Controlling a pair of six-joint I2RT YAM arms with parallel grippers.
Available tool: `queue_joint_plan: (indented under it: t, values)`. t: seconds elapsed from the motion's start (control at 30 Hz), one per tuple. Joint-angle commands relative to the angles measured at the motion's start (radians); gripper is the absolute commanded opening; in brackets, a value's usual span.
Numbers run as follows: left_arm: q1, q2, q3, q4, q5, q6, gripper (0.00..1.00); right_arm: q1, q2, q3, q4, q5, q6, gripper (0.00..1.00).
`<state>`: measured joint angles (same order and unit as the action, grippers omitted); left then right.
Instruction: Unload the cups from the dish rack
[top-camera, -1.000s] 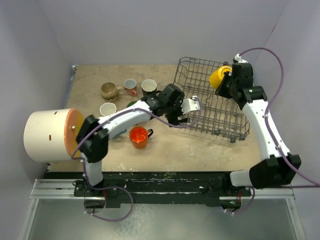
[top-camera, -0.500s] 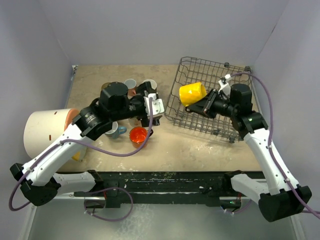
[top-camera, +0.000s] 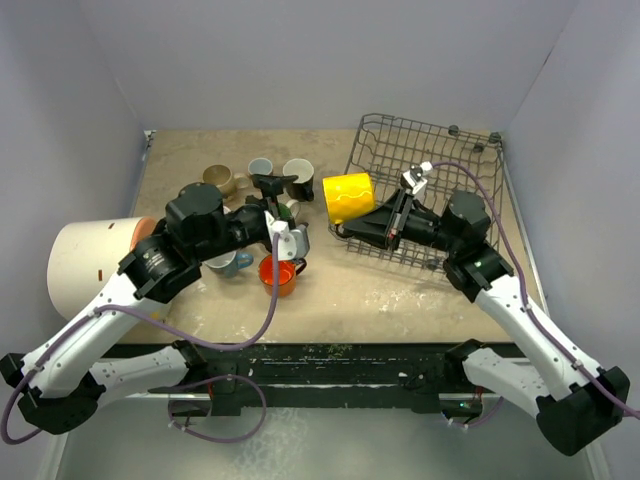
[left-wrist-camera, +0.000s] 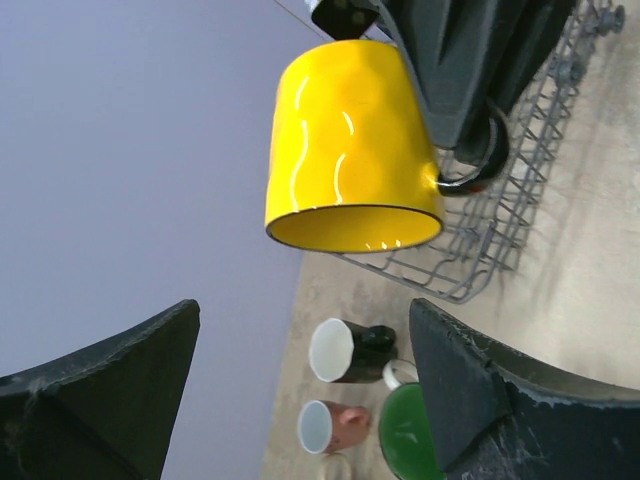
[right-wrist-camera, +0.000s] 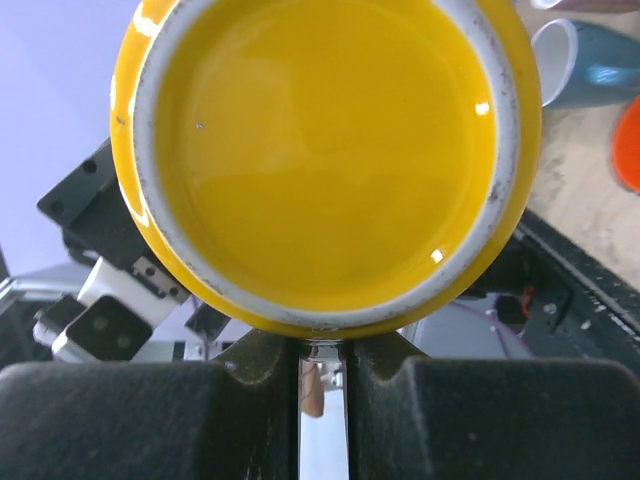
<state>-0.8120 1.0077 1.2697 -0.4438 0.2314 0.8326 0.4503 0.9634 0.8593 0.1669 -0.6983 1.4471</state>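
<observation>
From above, the dish rack (top-camera: 455, 140) looks emptied: no mug shows among its wires, though the right arm lies across part of it. The yellow mug (top-camera: 347, 197) hangs in the air just past the rack's left edge, pinched by the right claw (top-camera: 385, 222). On the counter (top-camera: 400, 295) stand a tan mug (top-camera: 217, 179), a salmon mug (top-camera: 261, 169), a black mug (top-camera: 298, 173), a blue mug (top-camera: 228, 264) and an orange mug (top-camera: 277, 272); the left arm may hide others. I'd say this is the last cup, and only passing it to the left claw and setting it down remain. The left claw (top-camera: 288, 228) hovers near it over the cluster, so that side is crowded. The open room is the bare strip in front of the rack, between it and the orange mug. Walls (top-camera: 300, 60) close three sides and the cream cylinder (top-camera: 85, 265) fills the left. The left wrist camera shows that claw's fingers (left-wrist-camera: 100, 390) spread wide and holding nothing, the yellow mug straight ahead above the rack's corner, and a green-lined mug (left-wrist-camera: 415, 440) low beside the black one. From the right wrist, the jaws are pressed to a thin slit at the mug's edge, its round yellow face filling the view.
</observation>
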Motion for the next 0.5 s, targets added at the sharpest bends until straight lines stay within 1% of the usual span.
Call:
queue_joint_plan:
  t: [0.0, 0.17, 0.27, 0.33, 0.47]
  values:
    - [0.002, -0.018, 0.003, 0.113, 0.008, 0.083, 0.86, 0.067, -0.052, 0.019, 0.238, 0.0, 0.082, 0.0]
    - [0.001, 0.002, 0.028, 0.121, 0.047, 0.095, 0.8, 0.141, -0.051, 0.022, 0.249, 0.039, 0.085, 0.0]
    - [0.002, 0.011, 0.042, 0.12, 0.076, 0.091, 0.73, 0.182, -0.04, 0.013, 0.285, 0.056, 0.093, 0.0]
    - [0.003, 0.02, 0.053, 0.112, 0.088, 0.093, 0.66, 0.213, -0.034, 0.0, 0.327, 0.073, 0.107, 0.0]
    - [0.002, 0.025, 0.067, 0.09, 0.11, 0.088, 0.57, 0.251, -0.024, -0.034, 0.445, 0.1, 0.148, 0.0]
